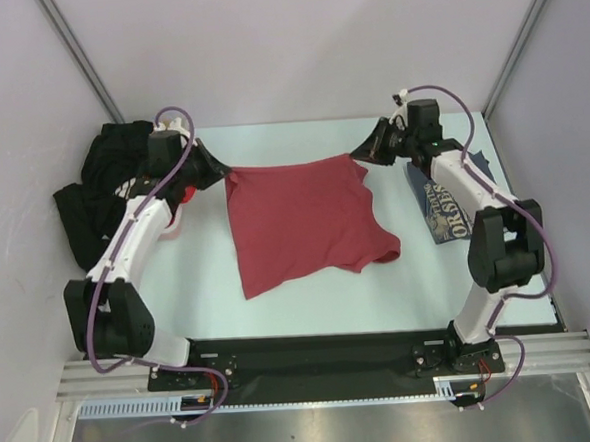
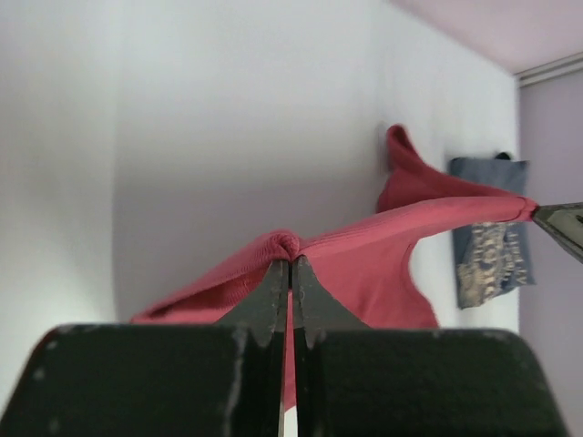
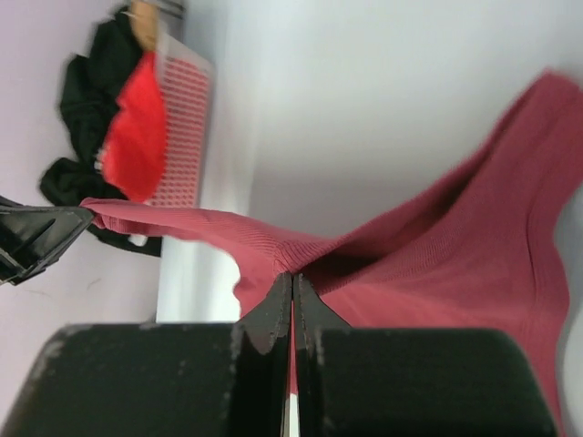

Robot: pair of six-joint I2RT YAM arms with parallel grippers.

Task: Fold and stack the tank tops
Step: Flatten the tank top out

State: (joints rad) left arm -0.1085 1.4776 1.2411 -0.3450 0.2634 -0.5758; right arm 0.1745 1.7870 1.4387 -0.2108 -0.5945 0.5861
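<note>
The dark maroon-red tank top (image 1: 300, 224) hangs stretched between my two grippers at the back of the table, its lower part draped on the table. My left gripper (image 1: 222, 172) is shut on its left corner; in the left wrist view the cloth (image 2: 364, 250) bunches at the fingertips (image 2: 291, 264). My right gripper (image 1: 363, 155) is shut on its right corner, and the cloth (image 3: 437, 255) also shows in the right wrist view. The slate blue-grey tank top (image 1: 443, 210) with pale lettering lies folded on the table at the right, partly under the right arm; it also shows in the left wrist view (image 2: 492, 232).
A pile of black clothes (image 1: 98, 188) lies at the back left beside the wall. A bright orange-red garment (image 3: 132, 127) rests on a white basket there (image 3: 182, 118). Grey walls enclose the pale table (image 1: 311, 310).
</note>
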